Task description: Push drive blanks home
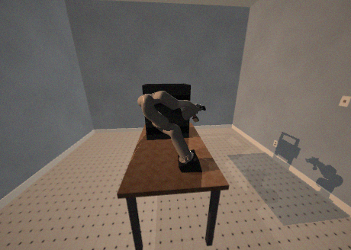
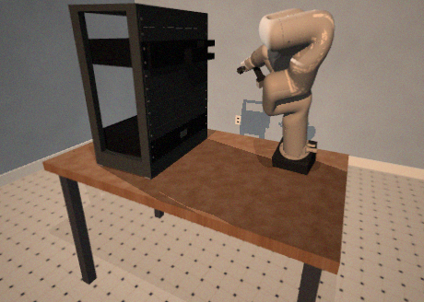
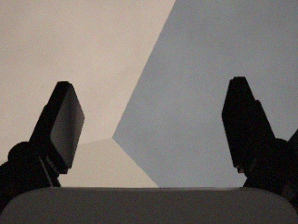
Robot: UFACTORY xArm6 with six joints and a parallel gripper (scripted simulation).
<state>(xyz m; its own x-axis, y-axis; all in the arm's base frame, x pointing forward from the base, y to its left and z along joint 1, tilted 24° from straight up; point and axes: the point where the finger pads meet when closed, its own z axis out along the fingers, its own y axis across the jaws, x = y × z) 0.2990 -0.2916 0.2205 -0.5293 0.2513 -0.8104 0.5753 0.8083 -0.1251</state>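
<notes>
A black rack (image 2: 143,85) stands on the brown table at its far end; it also shows behind the arm in the top view (image 1: 166,110). The storage chassis sits near the rack's top. Two drive blanks (image 2: 210,49) stick out of its front face, seen from the side; the rest of the front is too dark to read. My gripper (image 2: 241,69) is open and empty, in the air to the right of the rack front, apart from it. In the top view the gripper (image 1: 200,108) is at the rack's right edge. The wrist view shows both fingers spread, with only walls and ceiling beyond.
The arm's base (image 2: 294,158) stands on the table (image 2: 221,186) to the right of the rack. The rack's lower bays are open. Blue walls stand close behind and to the side.
</notes>
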